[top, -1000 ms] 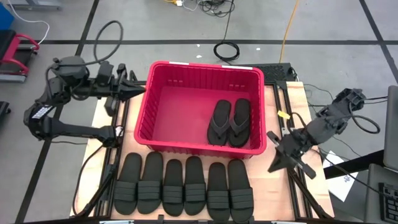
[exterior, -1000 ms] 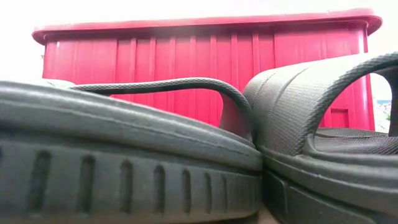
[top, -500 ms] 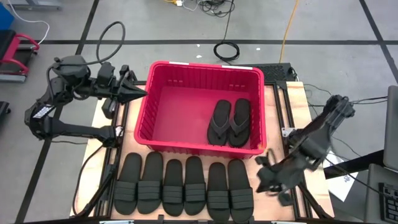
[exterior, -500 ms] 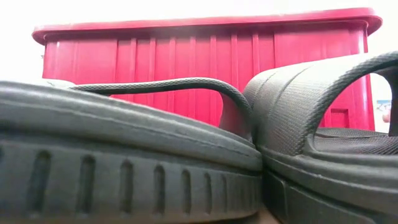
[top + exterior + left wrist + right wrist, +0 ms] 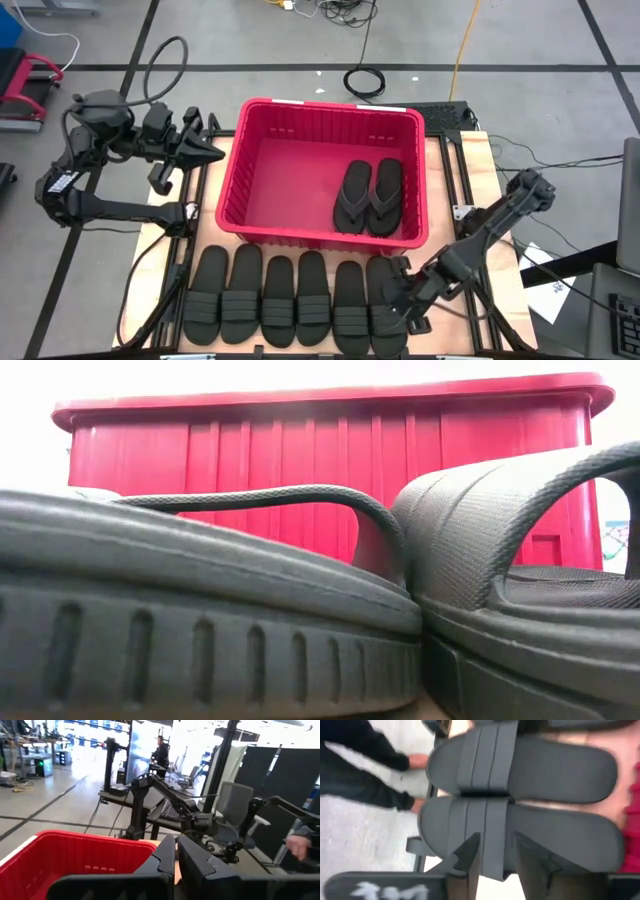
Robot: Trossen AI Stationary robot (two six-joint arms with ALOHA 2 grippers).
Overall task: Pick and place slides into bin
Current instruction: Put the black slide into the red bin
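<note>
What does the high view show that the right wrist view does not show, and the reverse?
Only the high view: the left gripper beside the bin, two flip-flops inside it, and all six slides in a row. Only the right wrist view: a person's hands beyond the table. Both: the right gripper open over the rightmost slide.

The wooden surface point(image 5: 500, 290) holds a big red bin point(image 5: 232, 185) and a row of black slides point(image 5: 297, 297). The bin sits toward 12 o'clock. Six slides with wide straps lie flat side by side at 6 o'clock, just beside the bin's near wall. Bare wood shows at 3 o'clock and 9 o'clock.
</note>
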